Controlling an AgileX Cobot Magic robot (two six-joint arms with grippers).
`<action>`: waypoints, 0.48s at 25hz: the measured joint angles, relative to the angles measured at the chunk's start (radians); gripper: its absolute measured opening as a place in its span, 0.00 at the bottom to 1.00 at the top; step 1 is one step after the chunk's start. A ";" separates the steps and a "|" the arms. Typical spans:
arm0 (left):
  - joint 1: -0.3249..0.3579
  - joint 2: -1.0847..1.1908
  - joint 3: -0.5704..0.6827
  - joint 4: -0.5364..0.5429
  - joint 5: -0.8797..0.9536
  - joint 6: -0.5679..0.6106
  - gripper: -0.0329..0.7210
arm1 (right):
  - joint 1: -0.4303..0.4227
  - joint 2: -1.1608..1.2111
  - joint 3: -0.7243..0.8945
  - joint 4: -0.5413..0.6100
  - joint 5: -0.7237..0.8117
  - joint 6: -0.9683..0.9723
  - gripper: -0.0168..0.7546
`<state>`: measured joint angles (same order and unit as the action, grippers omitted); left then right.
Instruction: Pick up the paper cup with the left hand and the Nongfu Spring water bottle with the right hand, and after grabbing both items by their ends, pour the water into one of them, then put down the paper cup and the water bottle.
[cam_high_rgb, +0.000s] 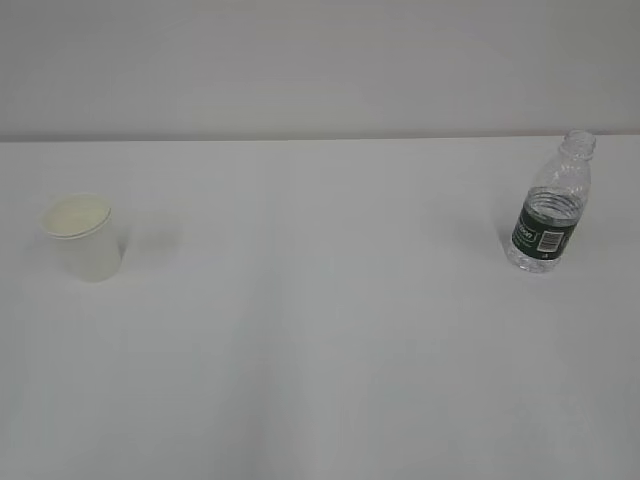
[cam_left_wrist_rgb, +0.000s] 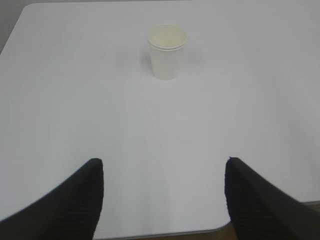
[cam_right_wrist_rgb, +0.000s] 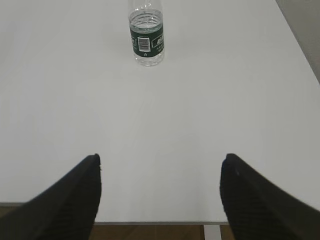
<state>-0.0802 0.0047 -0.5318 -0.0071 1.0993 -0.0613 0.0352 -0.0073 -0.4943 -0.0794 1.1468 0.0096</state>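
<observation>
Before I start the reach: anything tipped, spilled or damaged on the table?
Nothing stands out. The small white paper cup stands upright on the left and the clear ribbed plastic bottle with the dark green label stands upright on the right, capless. No spill shows on the white table.

White paper cup (cam_high_rgb: 82, 238) sits far left, capless water bottle (cam_high_rgb: 549, 205) far right, both upright on the white table (cam_high_rgb: 320, 350).
</observation>
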 joint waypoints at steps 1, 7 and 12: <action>0.000 0.000 0.000 0.000 0.000 0.000 0.76 | 0.000 0.000 0.000 0.000 0.000 0.000 0.74; 0.000 0.000 0.000 0.000 0.000 0.000 0.76 | 0.000 0.000 0.000 0.000 0.000 -0.010 0.74; 0.000 0.000 0.000 0.007 0.000 0.000 0.76 | 0.000 0.000 -0.053 0.000 -0.001 -0.031 0.74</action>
<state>-0.0802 0.0047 -0.5318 0.0000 1.0993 -0.0613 0.0352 -0.0073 -0.5469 -0.0794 1.1453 -0.0214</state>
